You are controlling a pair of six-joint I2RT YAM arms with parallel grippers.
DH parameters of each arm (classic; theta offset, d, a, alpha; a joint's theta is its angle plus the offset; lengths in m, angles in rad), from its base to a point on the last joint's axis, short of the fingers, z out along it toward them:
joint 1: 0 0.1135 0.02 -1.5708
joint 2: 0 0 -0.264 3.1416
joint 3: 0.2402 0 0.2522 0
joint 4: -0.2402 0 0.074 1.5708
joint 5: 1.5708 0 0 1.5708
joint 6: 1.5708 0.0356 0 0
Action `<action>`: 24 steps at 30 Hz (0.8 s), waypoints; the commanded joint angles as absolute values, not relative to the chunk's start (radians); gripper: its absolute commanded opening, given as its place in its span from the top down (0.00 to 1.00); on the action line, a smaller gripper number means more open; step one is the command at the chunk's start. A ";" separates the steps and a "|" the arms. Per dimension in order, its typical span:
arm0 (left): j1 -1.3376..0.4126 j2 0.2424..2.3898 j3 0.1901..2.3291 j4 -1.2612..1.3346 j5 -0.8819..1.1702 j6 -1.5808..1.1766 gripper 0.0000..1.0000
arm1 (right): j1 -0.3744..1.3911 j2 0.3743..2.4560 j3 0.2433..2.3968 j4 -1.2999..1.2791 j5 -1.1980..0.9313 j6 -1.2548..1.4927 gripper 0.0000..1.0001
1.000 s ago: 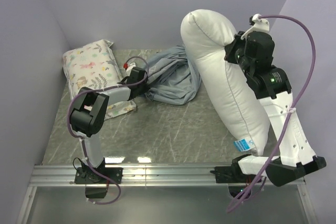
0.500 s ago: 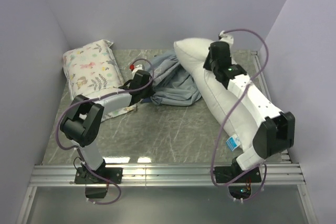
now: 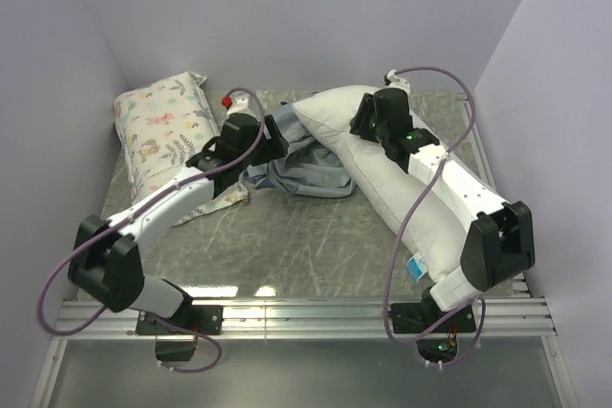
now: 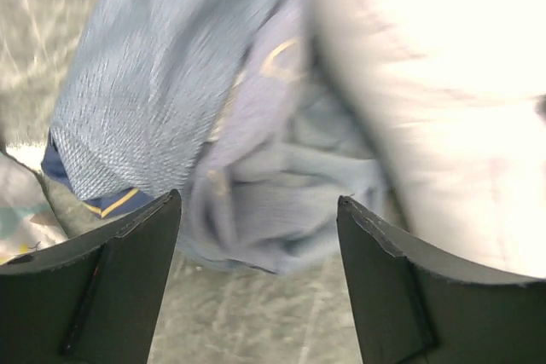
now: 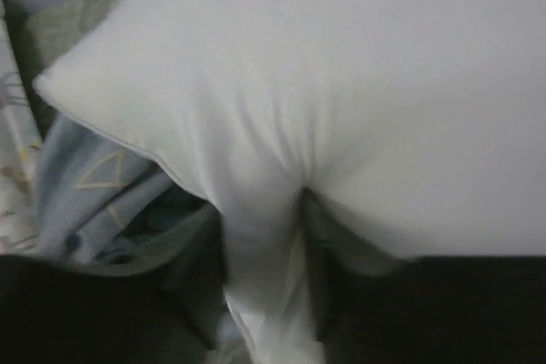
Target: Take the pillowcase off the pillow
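The plain white pillow [image 3: 421, 207] lies slanted along the right side of the table, bare, with a small blue tag near its front end. The blue-grey pillowcase [image 3: 311, 171] is crumpled on the table against the pillow's left flank. My right gripper [image 3: 361, 121] is at the pillow's far end; in the right wrist view a fold of the pillow [image 5: 341, 66] sits pinched between the dark fingers of the right gripper [image 5: 264, 236]. My left gripper [image 4: 258, 198] hangs open above the pillowcase [image 4: 256, 159], with nothing between its fingers.
A smaller floral-print pillow [image 3: 163, 126] lies at the back left by the wall. A small red object [image 3: 228, 100] sits behind the left wrist. Lilac walls close in the table on three sides. Bare marbled tabletop [image 3: 287, 236] shows in front.
The right arm has brought the pillow down from standing upright to lying on the table. The left gripper has opened, let go of the pillowcase and risen.
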State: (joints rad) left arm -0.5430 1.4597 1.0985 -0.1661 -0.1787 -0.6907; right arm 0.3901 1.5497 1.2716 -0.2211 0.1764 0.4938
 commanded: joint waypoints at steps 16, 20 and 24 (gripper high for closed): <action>-0.548 0.867 0.936 -0.316 -0.181 -0.621 0.15 | 0.388 0.967 1.000 -0.216 0.023 0.496 0.02; -0.548 0.807 0.891 -0.327 -0.192 -0.607 0.13 | 0.388 0.864 0.925 -0.271 0.080 0.476 0.02; -0.549 0.792 0.864 -0.325 -0.181 -0.611 0.13 | 0.388 0.802 0.879 -0.296 0.124 0.453 0.01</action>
